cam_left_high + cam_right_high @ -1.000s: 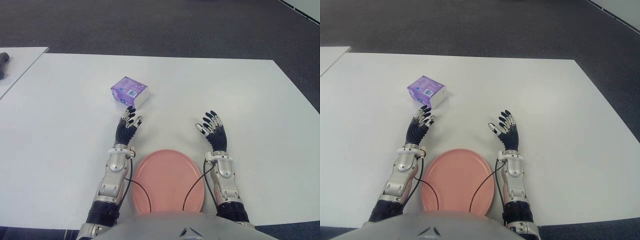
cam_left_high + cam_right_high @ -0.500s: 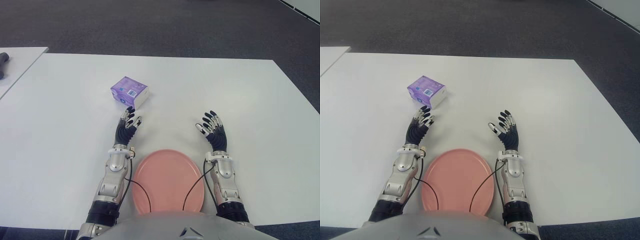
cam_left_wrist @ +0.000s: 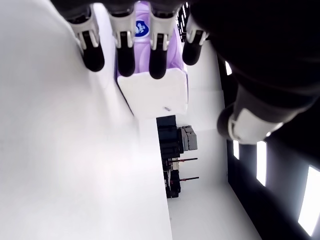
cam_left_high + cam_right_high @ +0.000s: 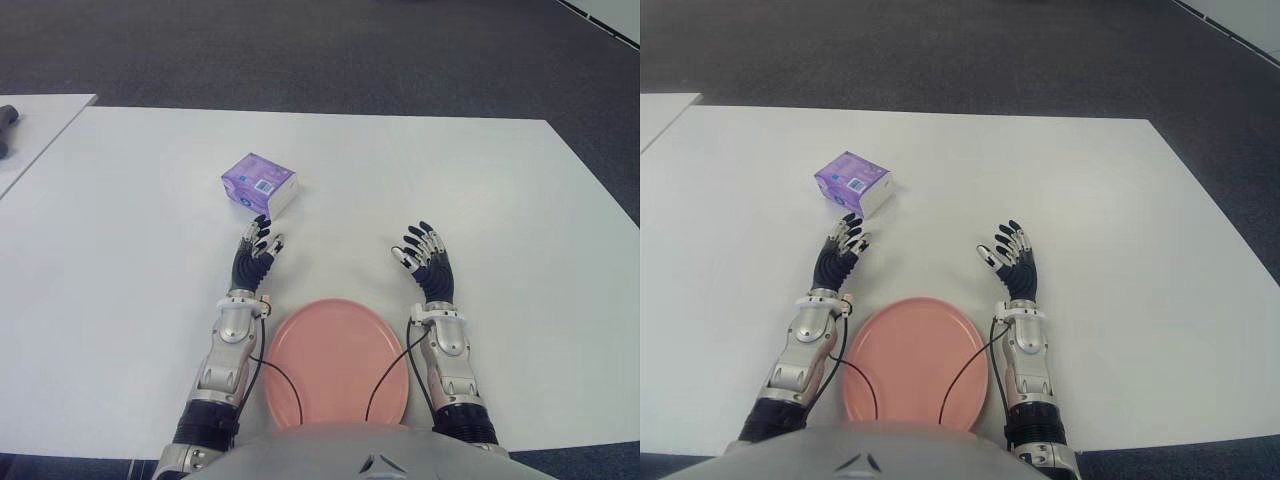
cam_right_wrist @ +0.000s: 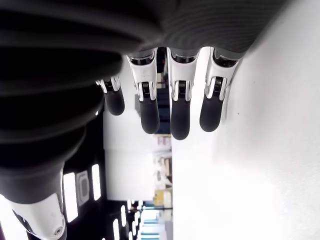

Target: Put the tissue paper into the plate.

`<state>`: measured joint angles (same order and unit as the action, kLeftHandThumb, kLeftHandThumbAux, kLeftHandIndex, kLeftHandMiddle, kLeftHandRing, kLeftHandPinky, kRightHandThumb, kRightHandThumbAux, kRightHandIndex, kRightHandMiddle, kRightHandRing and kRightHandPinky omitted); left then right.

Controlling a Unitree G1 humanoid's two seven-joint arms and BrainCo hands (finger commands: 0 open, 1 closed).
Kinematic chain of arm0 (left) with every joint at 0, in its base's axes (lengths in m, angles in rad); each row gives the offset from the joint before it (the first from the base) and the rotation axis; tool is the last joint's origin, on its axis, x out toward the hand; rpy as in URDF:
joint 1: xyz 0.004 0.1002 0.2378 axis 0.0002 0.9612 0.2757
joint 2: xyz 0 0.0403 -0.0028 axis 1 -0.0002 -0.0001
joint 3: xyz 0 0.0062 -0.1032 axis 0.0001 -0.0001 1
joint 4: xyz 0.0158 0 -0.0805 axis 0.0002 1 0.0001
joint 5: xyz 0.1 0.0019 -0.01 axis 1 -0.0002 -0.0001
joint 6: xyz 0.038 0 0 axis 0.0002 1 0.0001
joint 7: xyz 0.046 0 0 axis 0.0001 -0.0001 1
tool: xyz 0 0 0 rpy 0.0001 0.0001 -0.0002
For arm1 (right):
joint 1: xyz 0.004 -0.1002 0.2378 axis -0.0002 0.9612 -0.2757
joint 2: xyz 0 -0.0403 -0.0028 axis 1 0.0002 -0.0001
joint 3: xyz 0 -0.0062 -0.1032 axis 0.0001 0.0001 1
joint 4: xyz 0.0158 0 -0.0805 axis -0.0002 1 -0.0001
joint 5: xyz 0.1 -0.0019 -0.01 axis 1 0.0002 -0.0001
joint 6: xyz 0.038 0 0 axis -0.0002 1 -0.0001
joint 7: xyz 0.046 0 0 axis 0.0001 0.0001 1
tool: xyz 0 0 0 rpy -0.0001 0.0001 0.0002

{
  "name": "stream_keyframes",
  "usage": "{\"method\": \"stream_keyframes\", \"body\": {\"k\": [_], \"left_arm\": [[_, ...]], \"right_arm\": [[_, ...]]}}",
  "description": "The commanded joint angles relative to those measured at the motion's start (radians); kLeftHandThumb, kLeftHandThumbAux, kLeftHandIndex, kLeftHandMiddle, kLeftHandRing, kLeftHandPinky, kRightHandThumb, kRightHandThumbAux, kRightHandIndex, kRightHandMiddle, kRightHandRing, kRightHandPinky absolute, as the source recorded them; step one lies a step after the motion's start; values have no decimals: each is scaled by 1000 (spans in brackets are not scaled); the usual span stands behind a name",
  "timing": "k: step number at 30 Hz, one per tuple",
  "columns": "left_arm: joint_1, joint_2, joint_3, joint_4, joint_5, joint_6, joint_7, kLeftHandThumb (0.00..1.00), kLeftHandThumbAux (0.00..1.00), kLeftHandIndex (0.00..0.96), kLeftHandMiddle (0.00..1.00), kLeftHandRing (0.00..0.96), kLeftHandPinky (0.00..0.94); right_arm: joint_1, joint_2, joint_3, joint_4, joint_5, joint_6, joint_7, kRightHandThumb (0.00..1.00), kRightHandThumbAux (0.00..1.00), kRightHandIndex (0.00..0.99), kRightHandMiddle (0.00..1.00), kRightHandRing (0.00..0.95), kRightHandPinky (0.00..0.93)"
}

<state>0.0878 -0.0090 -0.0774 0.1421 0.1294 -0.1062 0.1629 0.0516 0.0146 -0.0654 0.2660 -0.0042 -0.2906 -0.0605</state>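
Note:
A purple and white tissue pack (image 4: 259, 183) lies on the white table (image 4: 140, 230), left of centre. My left hand (image 4: 257, 243) is open just short of the pack, fingers spread and pointing at it, not touching. In the left wrist view the pack (image 3: 156, 87) shows beyond the fingertips (image 3: 125, 66). The pink plate (image 4: 336, 360) sits at the near edge between my forearms, with nothing on it. My right hand (image 4: 424, 256) is open beside the plate's right side, holding nothing.
A second white table (image 4: 40, 125) stands at the far left with a dark object (image 4: 8, 116) on it. Dark carpet (image 4: 330, 55) lies beyond the table's far edge.

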Motion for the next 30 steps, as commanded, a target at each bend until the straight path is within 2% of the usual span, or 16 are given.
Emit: {"method": "stream_keyframes", "body": {"k": [1,6,15,23,30], "left_arm": [[-22,10,17,31,2,-26,-3,231,561,114,135,116,128],[-37,19,33,26,6,-44,-2,250,582,109,133,117,133],[-73,43,79,-37,-22,-25,-16,291,612,97,150,138,154],[-173,122,175,-194,-68,59,-48,324,626,99,154,143,165],[-290,195,198,-214,-42,25,-62,358,612,87,139,130,144]], "right_arm": [[14,5,0,27,5,41,0,274,720,119,218,228,243],[12,4,1,25,5,53,1,278,726,118,219,229,245],[3,3,-2,37,10,51,6,312,729,125,235,248,267],[-8,-3,-4,56,7,42,9,305,718,124,234,248,265],[-18,-11,-2,78,0,35,6,300,707,129,240,258,284]]}}
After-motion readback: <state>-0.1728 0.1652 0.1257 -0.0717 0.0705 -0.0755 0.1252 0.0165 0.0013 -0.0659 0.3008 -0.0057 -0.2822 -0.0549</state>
